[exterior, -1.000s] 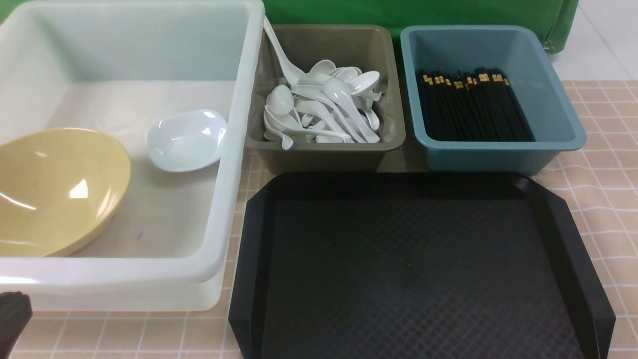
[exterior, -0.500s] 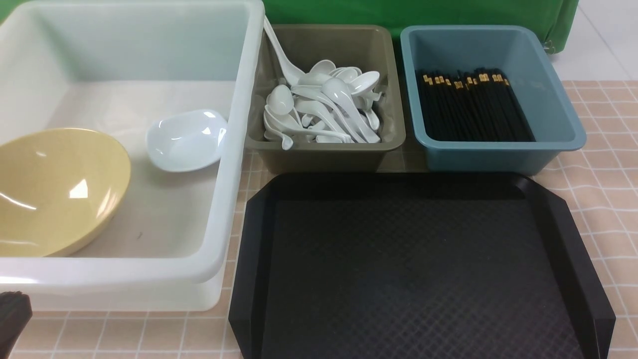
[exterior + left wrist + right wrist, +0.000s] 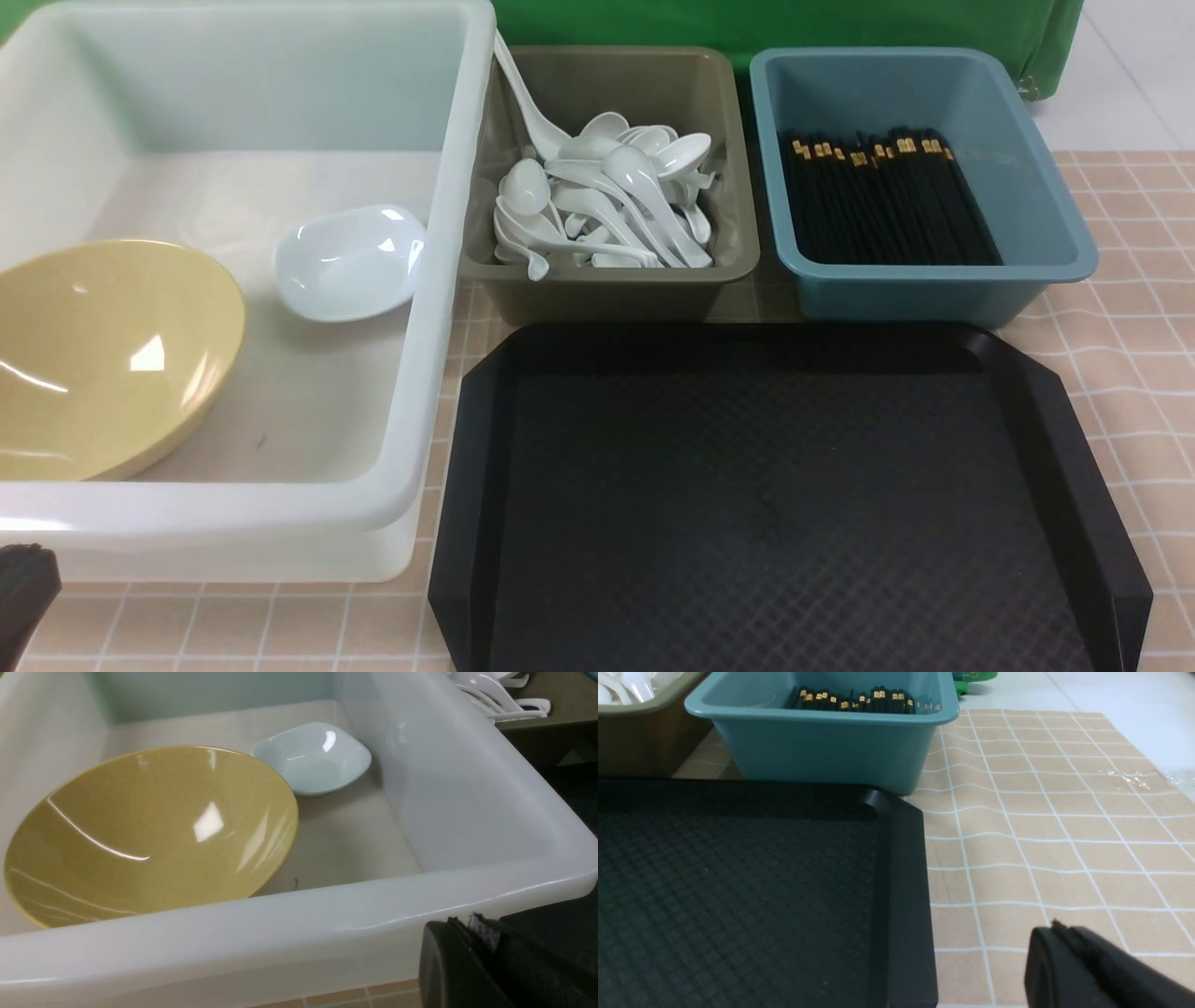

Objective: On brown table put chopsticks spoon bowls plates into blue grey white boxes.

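Nothing moved since before: bowl [image 3: 107, 355] and plate [image 3: 350, 261] in white box [image 3: 448, 280].

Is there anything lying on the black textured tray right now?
No, the black textured tray is bare in the front view; the white ceramic spoons sit in the olive-grey tub behind it.

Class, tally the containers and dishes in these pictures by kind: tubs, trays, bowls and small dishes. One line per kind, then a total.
Tubs: 3 (white, olive-grey, teal-blue)
Black tray: 1
Yellow bowl: 1
Small white dish: 1
Total: 6
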Action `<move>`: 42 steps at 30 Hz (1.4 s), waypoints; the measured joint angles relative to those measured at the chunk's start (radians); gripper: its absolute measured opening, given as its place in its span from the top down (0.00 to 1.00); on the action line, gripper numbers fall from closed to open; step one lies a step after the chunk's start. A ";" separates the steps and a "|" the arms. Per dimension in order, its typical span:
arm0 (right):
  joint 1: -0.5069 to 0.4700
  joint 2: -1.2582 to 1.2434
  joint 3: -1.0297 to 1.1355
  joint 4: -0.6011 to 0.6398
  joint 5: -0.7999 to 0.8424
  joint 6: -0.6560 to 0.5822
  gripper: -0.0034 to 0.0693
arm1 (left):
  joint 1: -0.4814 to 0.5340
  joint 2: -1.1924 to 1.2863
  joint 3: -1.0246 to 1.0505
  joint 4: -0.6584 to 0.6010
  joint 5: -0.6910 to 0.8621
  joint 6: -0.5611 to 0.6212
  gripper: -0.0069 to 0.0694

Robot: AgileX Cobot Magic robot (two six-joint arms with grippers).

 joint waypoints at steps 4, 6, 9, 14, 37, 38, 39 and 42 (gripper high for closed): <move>0.000 0.000 0.000 0.000 0.000 0.000 0.89 | 0.000 -0.037 0.074 0.016 -0.125 -0.005 0.90; 0.000 0.000 0.000 0.000 0.000 0.000 0.89 | 0.000 -0.066 0.134 0.034 -0.238 -0.029 0.90; 0.000 0.000 0.000 0.000 0.000 0.000 0.89 | 0.000 -0.119 0.254 0.081 -0.419 -0.103 0.90; 0.000 0.000 0.000 0.000 0.000 0.000 0.89 | 0.000 -0.129 0.403 0.157 -0.580 -0.231 0.90; 0.000 0.000 0.000 -0.001 0.000 0.000 0.86 | -0.012 -0.131 0.408 0.162 -0.396 -0.211 0.90; 0.000 0.000 0.000 -0.002 0.000 0.000 0.86 | -0.012 -0.131 0.408 0.162 -0.394 -0.211 0.90; 0.000 0.000 0.000 -0.002 0.000 0.000 0.86 | -0.012 -0.131 0.408 0.162 -0.394 -0.211 0.90; 0.000 0.000 0.000 -0.002 0.000 0.000 0.85 | -0.012 -0.131 0.408 0.162 -0.394 -0.211 0.90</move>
